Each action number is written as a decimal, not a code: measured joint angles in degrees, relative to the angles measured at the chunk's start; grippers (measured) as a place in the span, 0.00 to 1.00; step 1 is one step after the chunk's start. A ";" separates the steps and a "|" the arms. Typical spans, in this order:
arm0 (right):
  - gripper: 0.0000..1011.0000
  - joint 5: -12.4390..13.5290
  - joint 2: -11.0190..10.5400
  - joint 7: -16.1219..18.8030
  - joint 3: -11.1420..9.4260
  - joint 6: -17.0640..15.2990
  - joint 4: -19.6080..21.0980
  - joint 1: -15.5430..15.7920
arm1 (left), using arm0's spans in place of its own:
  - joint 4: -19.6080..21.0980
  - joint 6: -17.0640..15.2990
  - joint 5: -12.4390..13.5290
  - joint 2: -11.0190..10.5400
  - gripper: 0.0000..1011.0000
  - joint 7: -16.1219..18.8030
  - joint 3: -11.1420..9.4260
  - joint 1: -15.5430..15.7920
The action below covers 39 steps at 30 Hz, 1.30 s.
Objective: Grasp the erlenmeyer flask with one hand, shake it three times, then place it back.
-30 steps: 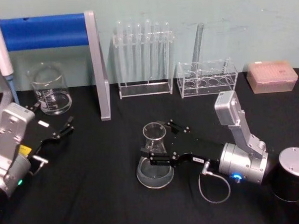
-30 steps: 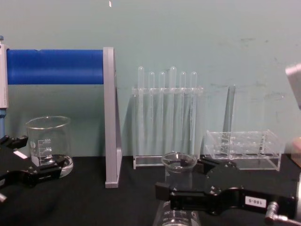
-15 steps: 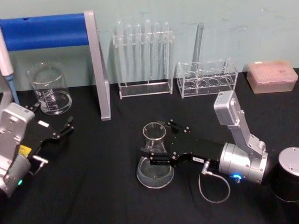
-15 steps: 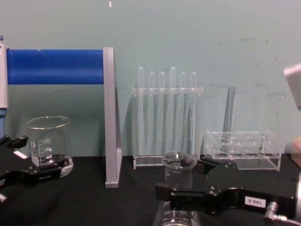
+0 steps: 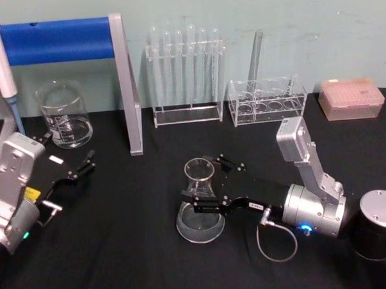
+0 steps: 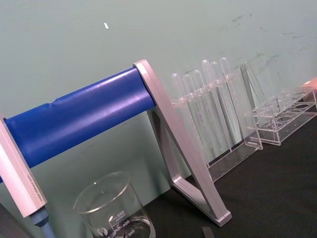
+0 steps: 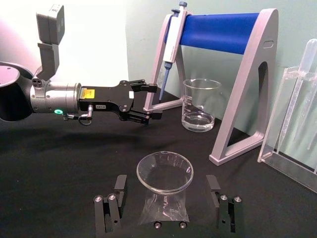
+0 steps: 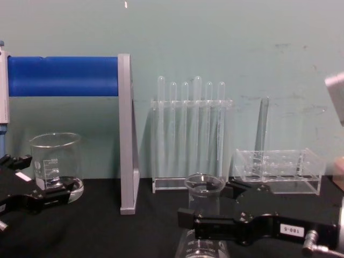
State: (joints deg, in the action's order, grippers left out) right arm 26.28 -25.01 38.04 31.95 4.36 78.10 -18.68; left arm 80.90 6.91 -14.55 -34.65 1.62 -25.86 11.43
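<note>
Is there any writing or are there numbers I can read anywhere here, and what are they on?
"180-5", first digits unsure: white label on the body of the right tool.
"400" and "300": graduation marks on the beaker.
Yellow sticker on the left tool: too small to read.

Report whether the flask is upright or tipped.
Upright: the erlenmeyer flask stands base-down on the table, rim up, the right gripper straddling its neck.
</note>
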 joint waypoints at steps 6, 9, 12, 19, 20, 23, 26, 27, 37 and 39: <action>0.88 0.03 0.00 0.03 0.00 0.02 0.00 0.00 | 0.00 0.00 0.00 0.00 0.99 0.00 0.00 0.00; 0.83 0.04 0.00 0.03 0.00 0.03 0.00 0.00 | 0.00 0.00 0.00 0.00 0.99 0.00 0.00 0.00; 0.74 0.05 0.00 0.03 0.00 0.03 0.00 0.00 | 0.00 0.00 0.00 0.00 0.99 0.00 0.00 0.00; 0.53 0.08 0.00 0.03 0.00 0.03 0.00 0.00 | 0.00 0.00 0.00 0.00 0.99 0.00 0.00 0.00; 0.47 0.08 0.00 0.03 0.00 0.03 0.00 0.00 | 0.00 0.00 0.00 0.00 0.99 0.00 0.00 0.00; 0.44 0.08 0.00 0.03 0.00 0.03 0.00 0.00 | 0.00 0.00 0.00 0.00 0.99 0.00 0.00 0.00; 0.44 0.07 0.00 0.03 0.00 0.03 0.00 0.00 | 0.00 0.00 0.00 0.00 0.99 0.00 0.00 0.00; 0.44 0.08 0.00 0.03 0.00 0.03 0.00 0.00 | 0.00 0.00 0.00 0.00 0.99 0.00 0.00 0.00; 0.44 0.02 -0.10 0.00 0.01 -0.11 0.01 -0.11 | 0.00 0.00 0.00 0.00 0.99 0.00 0.00 0.00; 0.44 -0.15 -0.15 -0.08 0.00 -0.11 0.16 -0.14 | 0.00 0.00 0.00 0.00 0.99 0.00 0.00 0.00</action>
State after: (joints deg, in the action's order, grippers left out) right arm 26.13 -25.17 37.96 31.95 4.25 78.26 -18.82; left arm 80.90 6.91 -14.55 -34.65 1.62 -25.86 11.43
